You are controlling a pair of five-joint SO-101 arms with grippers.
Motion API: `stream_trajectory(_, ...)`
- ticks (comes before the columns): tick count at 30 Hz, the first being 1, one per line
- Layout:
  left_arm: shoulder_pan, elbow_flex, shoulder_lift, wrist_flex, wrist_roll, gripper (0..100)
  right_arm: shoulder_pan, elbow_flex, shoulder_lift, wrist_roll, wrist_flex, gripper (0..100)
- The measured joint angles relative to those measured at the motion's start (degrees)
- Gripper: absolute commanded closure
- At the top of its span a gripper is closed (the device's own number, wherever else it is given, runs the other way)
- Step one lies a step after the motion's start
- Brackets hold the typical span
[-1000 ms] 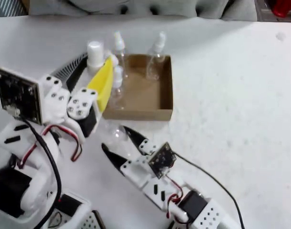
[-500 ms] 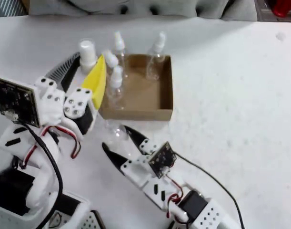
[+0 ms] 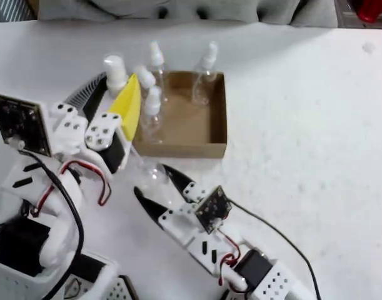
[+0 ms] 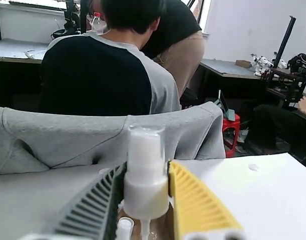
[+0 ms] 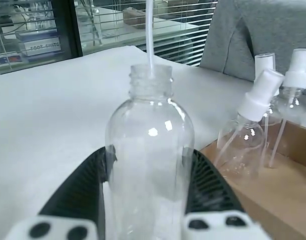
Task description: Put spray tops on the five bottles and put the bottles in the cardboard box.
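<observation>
Jaws of the right gripper [image 5: 147,156] hug a clear bottle [image 5: 148,115] with no top, near the cardboard box [image 3: 219,119] on the table [image 3: 303,125]. The left gripper [image 4: 145,171] pinches a spray top [image 4: 144,145] up high, its thin tube hanging at the bottle's mouth.

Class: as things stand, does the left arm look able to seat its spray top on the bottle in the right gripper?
Probably yes. The left gripper holds the spray top so its tube hangs right at the open neck of the bottle, held upright by the right gripper; nothing lies between them.
</observation>
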Motion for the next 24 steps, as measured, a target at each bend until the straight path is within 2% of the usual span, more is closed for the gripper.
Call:
stream_trajectory(6,0.0,4.0,0.0,0.0,1.1,98,0.0,0.0,0.0,0.0,0.0,98.2)
stream_trajectory(12,0.1,8.4,-0.5,0.1,6.8,98,0.0,0.0,0.0,0.0,0.0,98.2)
stream_trajectory(24,1.3,23.6,-18.3,3.1,7.6,98,0.0,0.0,0.0,0.0,0.1,98.2)
